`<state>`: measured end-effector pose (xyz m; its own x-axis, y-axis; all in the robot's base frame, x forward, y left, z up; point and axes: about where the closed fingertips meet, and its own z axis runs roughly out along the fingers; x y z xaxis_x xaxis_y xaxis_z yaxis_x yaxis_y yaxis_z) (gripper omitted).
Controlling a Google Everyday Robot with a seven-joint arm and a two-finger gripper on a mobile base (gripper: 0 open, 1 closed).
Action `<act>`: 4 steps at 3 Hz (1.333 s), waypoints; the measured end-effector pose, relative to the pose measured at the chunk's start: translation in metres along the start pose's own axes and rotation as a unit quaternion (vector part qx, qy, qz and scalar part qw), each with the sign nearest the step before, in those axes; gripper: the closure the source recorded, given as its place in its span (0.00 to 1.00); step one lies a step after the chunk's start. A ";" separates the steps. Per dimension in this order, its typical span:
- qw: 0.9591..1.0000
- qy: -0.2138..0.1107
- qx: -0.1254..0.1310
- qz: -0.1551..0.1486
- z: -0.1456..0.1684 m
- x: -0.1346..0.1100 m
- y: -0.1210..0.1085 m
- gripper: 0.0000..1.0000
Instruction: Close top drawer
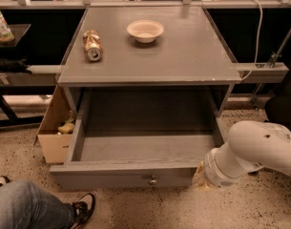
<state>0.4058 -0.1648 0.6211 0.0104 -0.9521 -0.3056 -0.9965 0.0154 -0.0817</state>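
Note:
The top drawer (111,179) is a large grey wooden drawer under the grey table top. It stands pulled far out towards me, and its deep box (140,147) is empty. Its wide flat front has one small round metal knob (152,180) at the centre. My white arm (254,151) comes in from the lower right. My gripper (200,175) is at the right end of the drawer front, low by the floor, mostly hidden behind the wrist.
On the table top (183,56) lie a tipped can (92,45) and a white bowl (145,30). A cardboard box (57,128) stands left of the drawer. A person's leg and shoe (40,213) are at the lower left. A bottle (0,26) stands on a side shelf.

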 end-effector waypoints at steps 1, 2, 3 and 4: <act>1.000 -0.003 0.002 0.000 0.000 -0.001 -0.003 0.77; 1.000 -0.003 0.002 0.000 0.000 -0.001 -0.003 0.53; 1.000 -0.003 0.002 0.000 0.000 -0.001 -0.003 0.30; 1.000 -0.003 0.002 0.000 0.000 -0.001 -0.003 0.06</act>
<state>0.4090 -0.1637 0.6220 0.0105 -0.9502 -0.3113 -0.9962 0.0171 -0.0859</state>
